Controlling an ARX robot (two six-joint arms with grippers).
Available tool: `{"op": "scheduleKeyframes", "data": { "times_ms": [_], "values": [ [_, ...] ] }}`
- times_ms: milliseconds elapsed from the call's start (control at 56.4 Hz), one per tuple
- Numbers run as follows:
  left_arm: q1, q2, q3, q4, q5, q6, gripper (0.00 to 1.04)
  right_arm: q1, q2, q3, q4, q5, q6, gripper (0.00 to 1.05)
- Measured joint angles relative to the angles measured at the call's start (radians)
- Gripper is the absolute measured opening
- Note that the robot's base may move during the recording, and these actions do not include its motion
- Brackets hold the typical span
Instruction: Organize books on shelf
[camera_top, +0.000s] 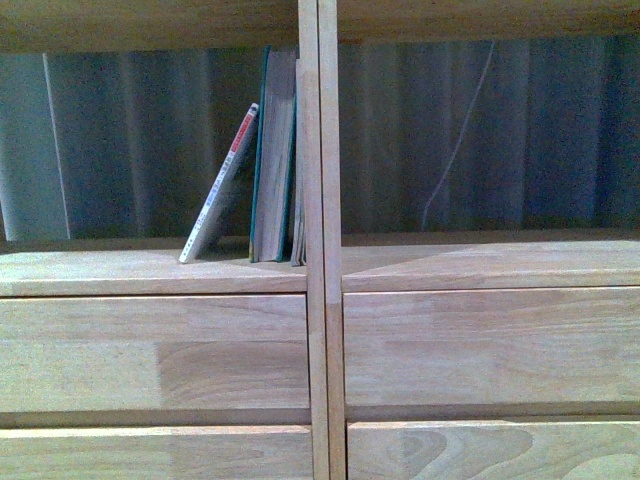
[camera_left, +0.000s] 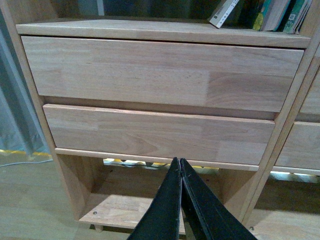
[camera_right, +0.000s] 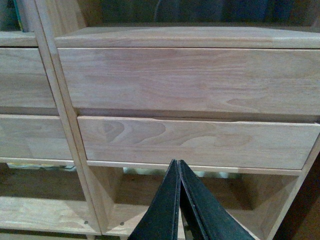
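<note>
On the left bay of the light wood shelf (camera_top: 150, 272) a thin white paperback (camera_top: 220, 188) with a red-and-white spine leans to the right against a thicker teal book (camera_top: 272, 155). A slim book (camera_top: 298, 170) stands upright between that one and the central divider (camera_top: 320, 240). The same books (camera_left: 260, 11) show at the edge of the left wrist view. Neither arm appears in the front view. My left gripper (camera_left: 180, 161) is shut and empty, low in front of the left drawers. My right gripper (camera_right: 178, 162) is shut and empty, low in front of the right drawers.
Two drawer fronts (camera_left: 160, 72) (camera_left: 160, 135) fill the left bay, two more (camera_right: 190, 80) (camera_right: 200, 142) the right bay. An open bottom compartment (camera_left: 125, 202) sits under each pair. A grey curtain (camera_top: 500, 140) and a white cable (camera_top: 455, 140) hang behind the shelf.
</note>
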Motion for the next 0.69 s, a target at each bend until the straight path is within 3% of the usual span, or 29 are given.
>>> {"op": "scheduleKeyframes", "data": {
  "times_ms": [213, 266, 691],
  "values": [
    [0.0, -0.005, 0.0, -0.002, 0.0, 0.0, 0.03, 0.0, 0.0, 0.0, 0.0, 0.0, 0.0, 0.03],
    [0.0, -0.005, 0.0, -0.002, 0.0, 0.0, 0.1, 0.0, 0.0, 0.0, 0.0, 0.0, -0.001, 0.04],
    [0.0, -0.005, 0.0, -0.002, 0.0, 0.0, 0.85, 0.0, 0.0, 0.0, 0.0, 0.0, -0.002, 0.76]
  ]
}}
